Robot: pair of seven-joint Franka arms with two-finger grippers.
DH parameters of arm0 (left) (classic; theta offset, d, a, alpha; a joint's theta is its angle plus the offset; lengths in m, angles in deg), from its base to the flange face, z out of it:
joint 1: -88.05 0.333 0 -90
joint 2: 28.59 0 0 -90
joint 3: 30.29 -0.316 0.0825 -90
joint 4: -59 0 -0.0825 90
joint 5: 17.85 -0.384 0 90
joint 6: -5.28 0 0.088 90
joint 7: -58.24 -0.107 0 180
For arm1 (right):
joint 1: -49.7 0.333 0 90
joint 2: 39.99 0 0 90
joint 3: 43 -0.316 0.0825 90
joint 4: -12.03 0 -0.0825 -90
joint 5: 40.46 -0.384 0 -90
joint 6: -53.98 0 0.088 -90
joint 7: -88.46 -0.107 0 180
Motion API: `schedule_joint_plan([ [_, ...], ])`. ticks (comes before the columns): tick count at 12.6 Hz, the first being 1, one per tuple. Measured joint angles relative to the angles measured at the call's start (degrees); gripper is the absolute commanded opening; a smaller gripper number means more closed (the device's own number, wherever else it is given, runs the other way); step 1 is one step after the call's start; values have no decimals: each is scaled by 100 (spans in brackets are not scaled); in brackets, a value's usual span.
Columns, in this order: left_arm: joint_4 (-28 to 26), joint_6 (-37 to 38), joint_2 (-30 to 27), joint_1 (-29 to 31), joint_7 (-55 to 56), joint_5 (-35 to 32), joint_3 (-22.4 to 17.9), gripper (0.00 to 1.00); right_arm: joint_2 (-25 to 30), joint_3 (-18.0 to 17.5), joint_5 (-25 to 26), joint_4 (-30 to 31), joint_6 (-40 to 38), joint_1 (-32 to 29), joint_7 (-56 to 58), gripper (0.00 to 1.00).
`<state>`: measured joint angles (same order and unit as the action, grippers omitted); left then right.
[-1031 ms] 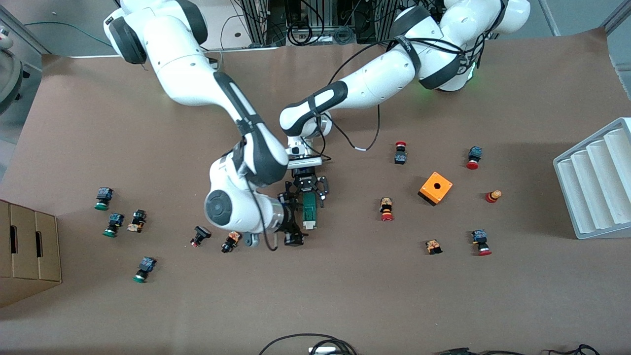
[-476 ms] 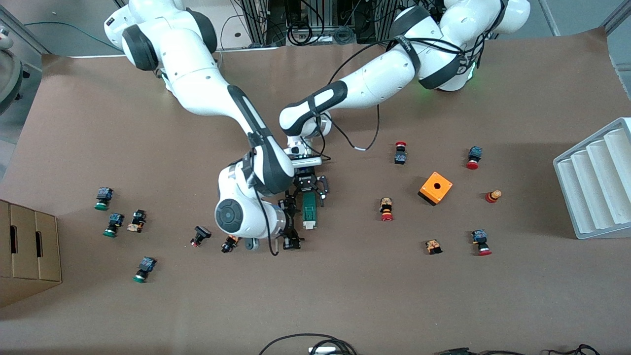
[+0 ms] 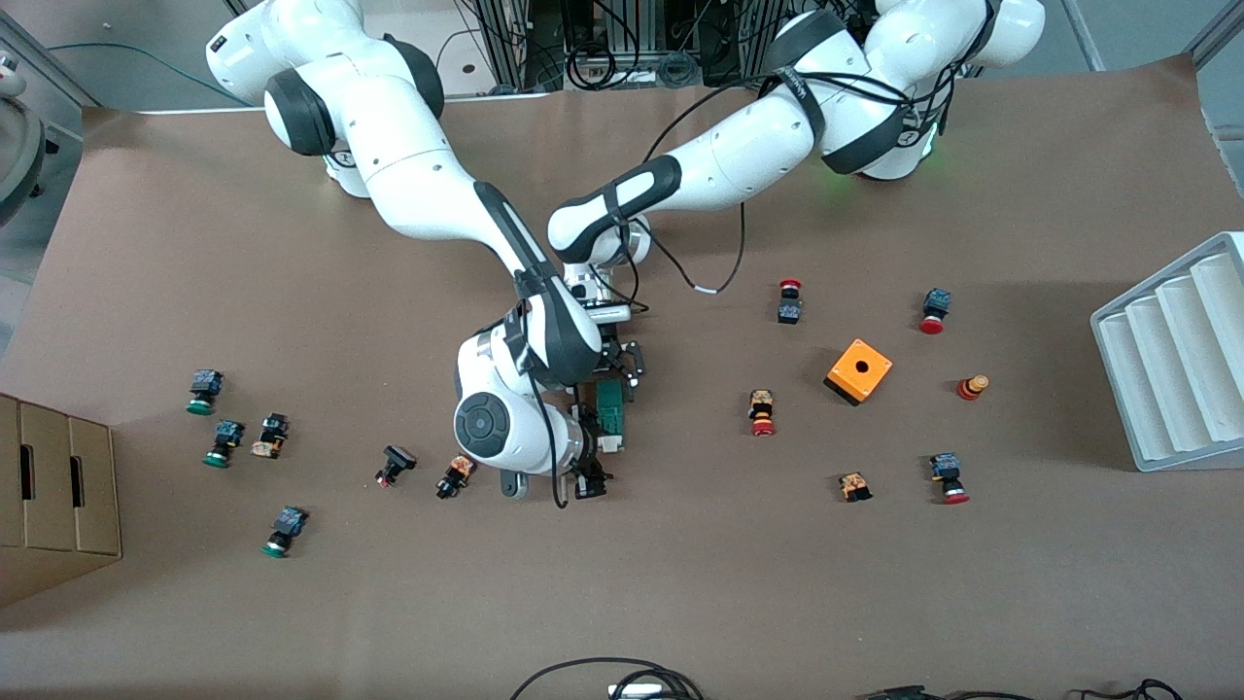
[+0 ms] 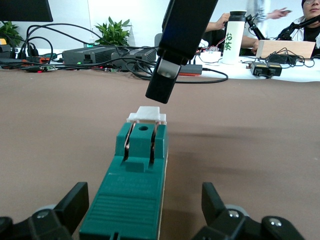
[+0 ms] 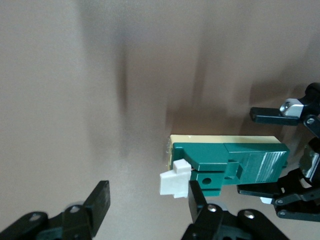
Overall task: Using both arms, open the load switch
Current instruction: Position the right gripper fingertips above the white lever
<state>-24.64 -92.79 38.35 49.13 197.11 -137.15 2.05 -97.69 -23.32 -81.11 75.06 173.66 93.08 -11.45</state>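
The load switch (image 3: 610, 410) is a slim dark-green block lying on the brown table, its white end piece (image 3: 610, 444) pointing toward the front camera. My left gripper (image 3: 614, 372) is open over the switch's green end. In the left wrist view its fingers (image 4: 75, 200) stand on either side of the switch (image 4: 135, 185) with a gap on both sides. My right gripper (image 3: 594, 454) is open at the white end. In the right wrist view one finger (image 5: 196, 199) sits right beside the white end piece (image 5: 174, 183), and the load switch (image 5: 235, 162) is untouched.
An orange box with a hole (image 3: 858, 369) lies toward the left arm's end, with several red-capped buttons such as (image 3: 762, 412) around it. Green-capped buttons such as (image 3: 203, 391) lie toward the right arm's end. A white rack (image 3: 1171, 360) and a cardboard box (image 3: 49, 496) stand at the table's ends.
The right arm has swung toward the switch, bringing its gripper up to the white end. The left gripper's fingers have spread apart around the green end.
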Motion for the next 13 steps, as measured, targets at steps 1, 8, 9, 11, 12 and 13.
schedule_joint_plan([
  [1, 0, 1, 0, -5, 0, 33, 29, 99, -22, -1, -1, -22, 0, 6, -7, 64],
  [8, -159, 334, 4, -130, 229, 167, 50, 99, -44, 1, -2, -38, -131, 121, -115, 56],
  [9, -162, 339, 3, -131, 244, 167, 51, 99, -44, 3, -2, -38, -168, 121, -116, 52],
  [11, -163, 344, 2, -131, 262, 168, 53, 87, -44, 4, -2, -38, -207, 121, -116, 52],
  [12, -167, 359, 2, -131, 268, 177, 60, 81, -44, 4, -2, -38, -210, 121, -116, 52],
  [13, -169, 369, 2, -131, 274, 180, 66, 76, -45, 7, -2, -38, -211, 120, -116, 52],
])
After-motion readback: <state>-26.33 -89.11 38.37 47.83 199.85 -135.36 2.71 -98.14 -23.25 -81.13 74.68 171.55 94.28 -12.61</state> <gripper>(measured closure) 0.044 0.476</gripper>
